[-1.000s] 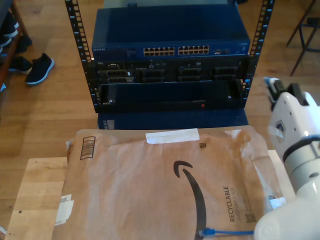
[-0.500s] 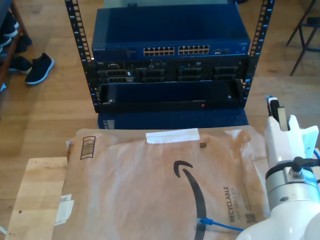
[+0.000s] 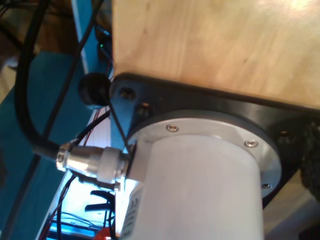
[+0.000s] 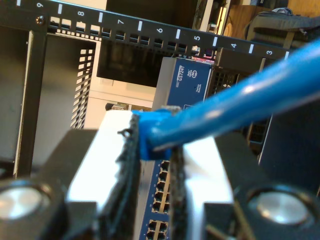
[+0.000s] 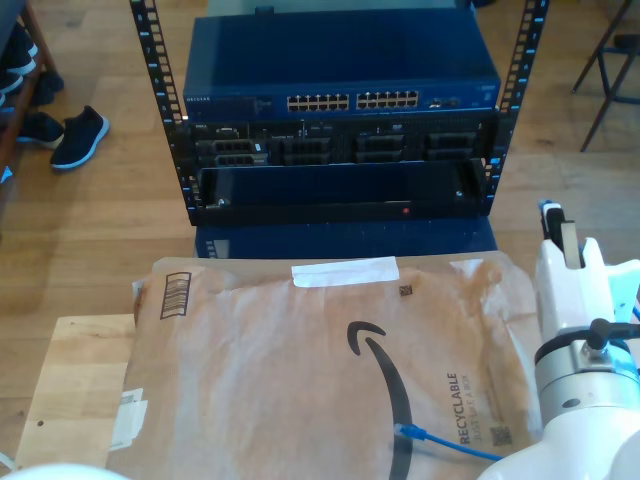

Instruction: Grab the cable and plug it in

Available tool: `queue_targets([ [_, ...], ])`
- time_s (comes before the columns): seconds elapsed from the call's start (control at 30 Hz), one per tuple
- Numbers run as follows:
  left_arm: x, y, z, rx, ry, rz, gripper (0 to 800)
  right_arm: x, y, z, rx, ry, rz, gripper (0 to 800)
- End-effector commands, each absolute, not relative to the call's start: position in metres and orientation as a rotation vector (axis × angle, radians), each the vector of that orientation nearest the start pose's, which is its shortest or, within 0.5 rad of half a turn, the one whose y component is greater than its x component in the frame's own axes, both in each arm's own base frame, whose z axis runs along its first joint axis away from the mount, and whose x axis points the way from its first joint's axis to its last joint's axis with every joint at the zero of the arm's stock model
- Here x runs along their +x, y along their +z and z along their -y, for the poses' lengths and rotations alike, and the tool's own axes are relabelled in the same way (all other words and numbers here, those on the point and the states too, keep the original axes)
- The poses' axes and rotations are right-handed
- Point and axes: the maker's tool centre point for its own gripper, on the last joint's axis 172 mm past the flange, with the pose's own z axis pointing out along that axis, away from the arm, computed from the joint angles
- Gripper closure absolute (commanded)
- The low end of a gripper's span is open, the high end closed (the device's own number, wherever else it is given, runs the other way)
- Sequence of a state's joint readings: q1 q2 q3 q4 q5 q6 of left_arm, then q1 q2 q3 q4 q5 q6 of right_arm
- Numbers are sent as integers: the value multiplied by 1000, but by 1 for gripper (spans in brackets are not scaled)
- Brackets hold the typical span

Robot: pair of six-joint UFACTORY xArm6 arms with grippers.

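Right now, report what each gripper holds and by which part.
My second gripper is shut on the cable, pinched just behind its plug end, which points at the switch. My first gripper's jaws are open, holding nothing.

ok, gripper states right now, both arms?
My first gripper: open.
My second gripper: shut on the blue cable, near its plug end.

A white, rounded arm casing (image 5: 575,330) is seen, ringed by a black band; a silver connector (image 3: 92,162) carries a black cable (image 3: 25,100).
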State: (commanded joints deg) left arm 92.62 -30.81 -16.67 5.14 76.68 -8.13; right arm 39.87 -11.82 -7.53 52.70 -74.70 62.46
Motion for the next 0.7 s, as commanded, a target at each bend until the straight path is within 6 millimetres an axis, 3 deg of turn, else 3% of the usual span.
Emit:
queue_targets([
  [0.07, -30, 83, -124, 1805, -613, -2081, 0, 404, 314, -46, -1338, -1460, -1295, 797],
  [0.23, -31, 77, -125, 1825, -572, -2065, 0, 402, 308, -45, -1353, -1459, -1301, 797],
  [0.43, -29, 31, -121, 1883, -474, -2109, 0, 404, 310, -47, -1346, -1458, -1300, 798],
  [0.5, -30, 29, -123, 1881, -461, -2122, 0, 405, 312, -60, -1351, -1437, -1277, 798],
  [0.6, -30, 29, -123, 1882, -461, -2120, 0, 409, 298, -91, -1417, -1407, -1233, 798],
  [0.7, -30, 29, -122, 1880, -463, -2118, 0, 409, 287, -97, -1437, -1391, -1236, 799],
])
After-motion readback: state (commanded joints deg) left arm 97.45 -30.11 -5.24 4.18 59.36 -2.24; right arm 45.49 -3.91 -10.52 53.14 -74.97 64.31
